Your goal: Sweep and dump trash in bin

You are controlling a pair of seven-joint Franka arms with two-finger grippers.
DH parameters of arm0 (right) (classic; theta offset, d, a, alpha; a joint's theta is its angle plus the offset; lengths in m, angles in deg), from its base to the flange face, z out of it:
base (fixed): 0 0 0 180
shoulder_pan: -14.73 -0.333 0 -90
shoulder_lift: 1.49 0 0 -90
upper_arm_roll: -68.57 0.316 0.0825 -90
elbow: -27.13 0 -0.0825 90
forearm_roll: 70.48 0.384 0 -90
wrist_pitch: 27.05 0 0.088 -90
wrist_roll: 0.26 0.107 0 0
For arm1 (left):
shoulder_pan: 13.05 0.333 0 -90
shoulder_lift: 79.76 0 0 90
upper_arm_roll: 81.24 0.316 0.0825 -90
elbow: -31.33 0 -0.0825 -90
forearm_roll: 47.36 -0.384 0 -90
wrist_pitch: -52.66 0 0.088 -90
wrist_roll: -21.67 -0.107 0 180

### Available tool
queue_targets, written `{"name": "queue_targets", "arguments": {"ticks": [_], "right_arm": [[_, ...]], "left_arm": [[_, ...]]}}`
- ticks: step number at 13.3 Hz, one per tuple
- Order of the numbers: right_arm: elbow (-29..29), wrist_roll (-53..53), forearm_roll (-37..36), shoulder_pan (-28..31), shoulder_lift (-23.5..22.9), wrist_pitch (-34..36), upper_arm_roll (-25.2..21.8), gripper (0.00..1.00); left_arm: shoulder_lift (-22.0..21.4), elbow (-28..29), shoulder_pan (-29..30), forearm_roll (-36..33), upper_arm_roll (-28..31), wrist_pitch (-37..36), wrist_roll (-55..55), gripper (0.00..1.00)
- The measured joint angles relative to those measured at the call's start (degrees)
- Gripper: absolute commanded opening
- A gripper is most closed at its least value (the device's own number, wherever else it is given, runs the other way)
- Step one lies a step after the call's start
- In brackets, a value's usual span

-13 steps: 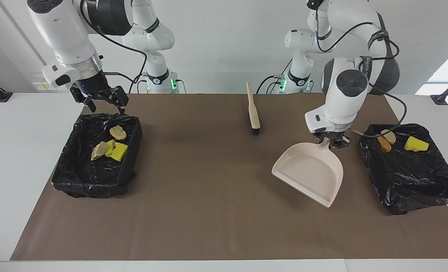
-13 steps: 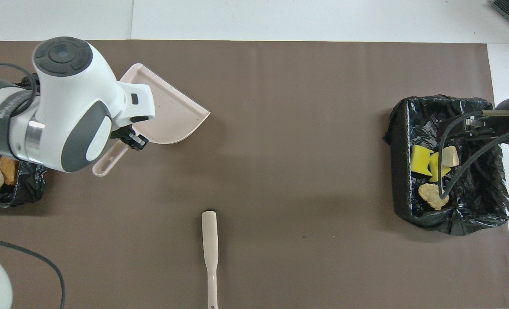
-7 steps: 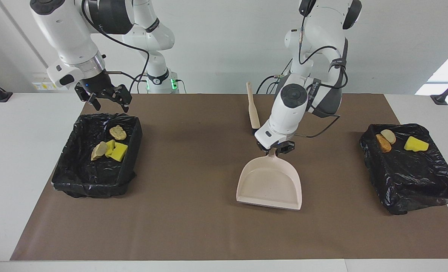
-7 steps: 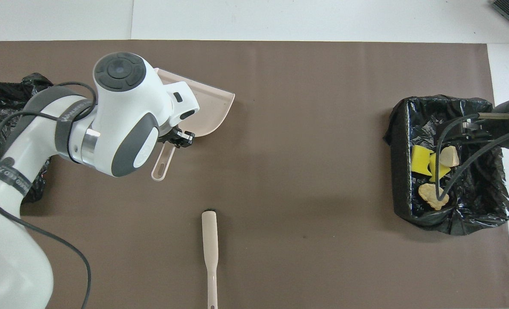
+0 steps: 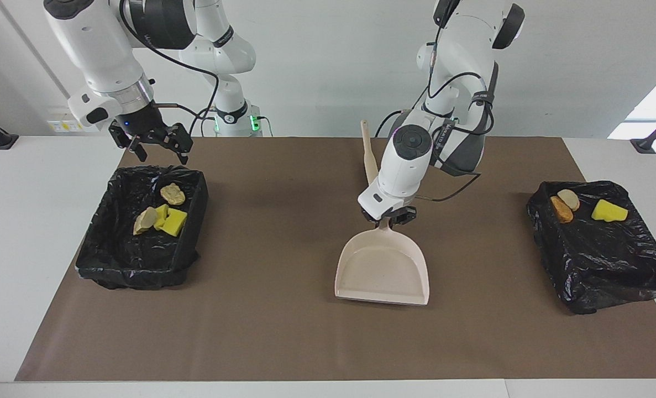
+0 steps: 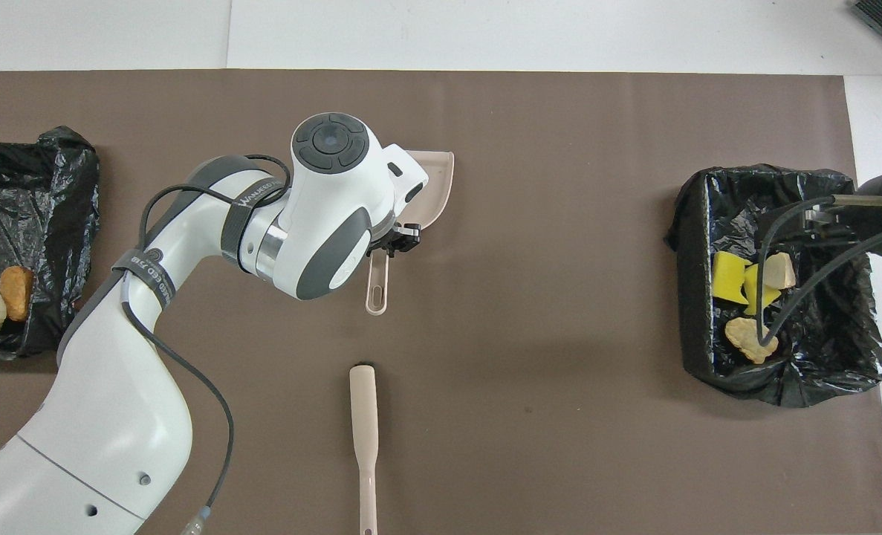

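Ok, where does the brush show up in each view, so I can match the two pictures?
Facing view: the brush lies near the robots at mid-table, partly hidden by the left arm.
Overhead view: the brush lies at bottom centre.
Shared landmark: the dustpan, which the left gripper holds.

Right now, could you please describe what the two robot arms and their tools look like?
Both arms are glossy white with rounded joint housings, dark grey bands and round dark caps. Black cables loop along each. The left tool and right tool are small, black and two-fingered, each below a silver wrist ring. Green lights glow on both bases.
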Motion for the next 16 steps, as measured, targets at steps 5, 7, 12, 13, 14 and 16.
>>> {"name": "queue_targets", "arguments": {"ticks": [5,7,12,13,14,16], "right_arm": [[0.0,0.0,0.0,0.0,0.0,0.0,-0.02,1.0],[0.0,0.0,0.0,0.0,0.0,0.0,-0.02,1.0],[0.0,0.0,0.01,0.0,0.0,0.0,-0.02,1.0],[0.0,0.0,0.01,0.0,0.0,0.0,-0.02,1.0],[0.0,0.0,0.01,0.0,0.0,0.0,-0.02,1.0],[0.0,0.0,0.01,0.0,0.0,0.0,-0.02,1.0]], "left_arm": [[0.61,-0.07,0.29,1.62,0.16,1.74,0.06,1.0],[0.36,-0.2,0.54,1.62,0.19,1.57,0.14,1.0],[-7.61,0.43,1.21,1.62,4.55,-4.27,-3.42,1.0],[-10.34,1.57,1.3,1.62,6.36,-5.12,-5.94,1.0],[-13.59,3.22,1.47,1.63,8.26,-5.95,-8.98,1.0],[-21.05,6.97,1.76,1.66,11.92,-9.49,-14.11,1.0]]}}
